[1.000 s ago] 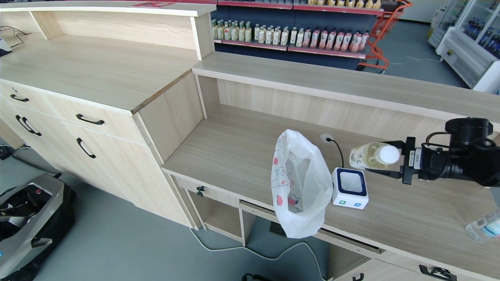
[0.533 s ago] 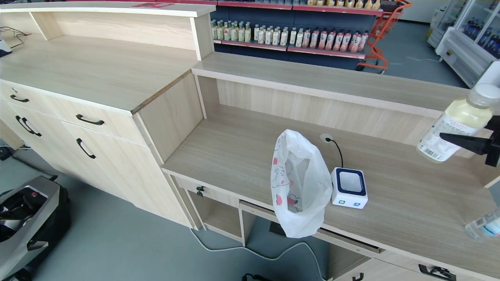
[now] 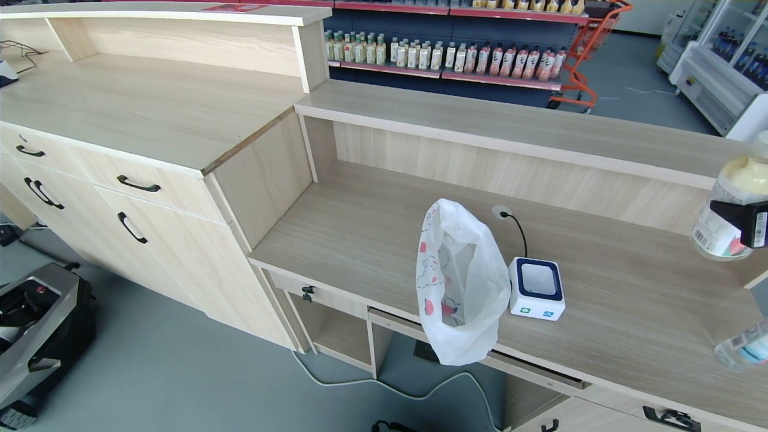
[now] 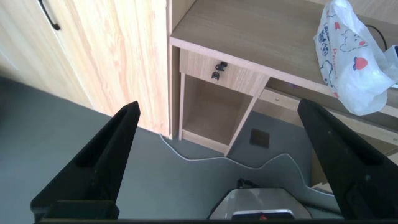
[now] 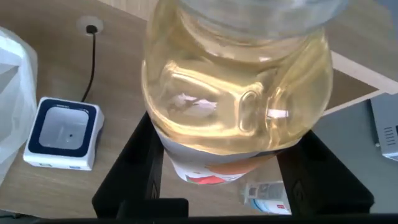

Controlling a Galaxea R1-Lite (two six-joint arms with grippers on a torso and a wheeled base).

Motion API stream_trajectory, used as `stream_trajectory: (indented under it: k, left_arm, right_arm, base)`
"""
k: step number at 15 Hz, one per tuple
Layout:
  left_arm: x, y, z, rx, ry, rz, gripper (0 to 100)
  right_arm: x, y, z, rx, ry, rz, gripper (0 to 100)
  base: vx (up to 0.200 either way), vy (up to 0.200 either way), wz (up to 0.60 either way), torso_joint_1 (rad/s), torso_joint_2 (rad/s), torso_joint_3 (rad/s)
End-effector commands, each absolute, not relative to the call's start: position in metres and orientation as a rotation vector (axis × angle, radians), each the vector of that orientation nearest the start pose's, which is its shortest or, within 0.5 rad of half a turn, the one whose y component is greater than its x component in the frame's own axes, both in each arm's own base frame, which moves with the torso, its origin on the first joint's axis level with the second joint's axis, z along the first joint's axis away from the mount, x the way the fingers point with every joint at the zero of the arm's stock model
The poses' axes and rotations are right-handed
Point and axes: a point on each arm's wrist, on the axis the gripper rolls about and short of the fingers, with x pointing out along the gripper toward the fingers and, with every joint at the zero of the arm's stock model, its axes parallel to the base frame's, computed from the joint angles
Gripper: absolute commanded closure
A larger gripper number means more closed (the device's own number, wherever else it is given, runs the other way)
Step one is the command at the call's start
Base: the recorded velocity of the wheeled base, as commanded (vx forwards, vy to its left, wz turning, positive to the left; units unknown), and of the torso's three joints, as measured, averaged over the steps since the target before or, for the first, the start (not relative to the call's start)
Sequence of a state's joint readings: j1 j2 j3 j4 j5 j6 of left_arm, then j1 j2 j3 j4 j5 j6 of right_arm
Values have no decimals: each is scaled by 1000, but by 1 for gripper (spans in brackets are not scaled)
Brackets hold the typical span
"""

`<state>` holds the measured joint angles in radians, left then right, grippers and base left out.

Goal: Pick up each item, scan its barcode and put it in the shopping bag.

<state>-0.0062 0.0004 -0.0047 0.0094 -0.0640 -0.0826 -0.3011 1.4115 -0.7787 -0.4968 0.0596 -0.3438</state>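
In the head view, a bottle (image 3: 727, 198) of pale yellow drink is seen at the right edge. It is held roughly upright, cap uppermost, in the air above the desk (image 3: 384, 234). It is gripped around its labelled lower part by the right gripper (image 3: 737, 221), of which one black finger is seen across the label. The white shopping bag (image 3: 462, 282) is stood open at the front edge of the desk, with its lower part hung over that edge. The scanner (image 3: 537, 288) is set just beside the bag on its right, window upward. A black cable (image 3: 521, 231) is led from it to a hole in the desk behind. The held bottle is kept well apart from both scanner and bag. A second bottle (image 3: 741, 351) is laid at the desk's front right.

In the left wrist view, the left gripper (image 4: 217, 162) is shown with its fingers (image 4: 93, 168) spread wide apart and nothing held between them. It is hung over the grey floor (image 4: 74, 118) in front of the desk. The shopping bag (image 4: 354, 56) is seen farther off, draped over the desk edge.

In the right wrist view, the bottle (image 5: 236, 93) is shown clamped between the fingers (image 5: 134, 177) of the right gripper (image 5: 230, 186), one on each side of its label. The scanner (image 5: 62, 134) is seen on the desk beneath, with the bag (image 5: 12, 93) next to it.
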Motion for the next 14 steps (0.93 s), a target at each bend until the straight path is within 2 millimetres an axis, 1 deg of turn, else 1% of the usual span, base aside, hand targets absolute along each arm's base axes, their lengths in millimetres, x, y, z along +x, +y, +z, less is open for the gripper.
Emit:
stream_trajectory:
  k: [1, 5, 10, 11, 12, 14]
  left_arm:
    - [-23, -1, 76, -83, 7, -69, 0]
    - [-23, -1, 76, -83, 8, -70, 0]
    - [-23, -1, 76, -83, 8, -70, 0]
    - [-23, -1, 76, -83, 8, -70, 0]
    - [-23, -1, 76, -83, 8, -70, 0]
    - [-23, -1, 76, -83, 8, -70, 0]
  right_arm:
    - [231, -51, 233, -340, 165, -233, 100]
    - [237, -42, 234, -354, 51, -264, 100]
    - [251, -32, 225, -378, 27, -262, 100]
    - [253, -29, 223, -378, 29, -247, 100]
    - [257, -23, 220, -379, 31, -220, 100]
    - [270, -4, 208, -381, 21, -147, 100]
  base:
    - [0, 0, 0, 0, 0, 0]
    - [0, 0, 0, 0, 0, 0]
    - [0, 0, 0, 0, 0, 0]
    - [0, 0, 600, 2, 2, 2]
    - [0, 0, 600, 2, 2, 2]
    - [0, 0, 600, -2, -5, 2]
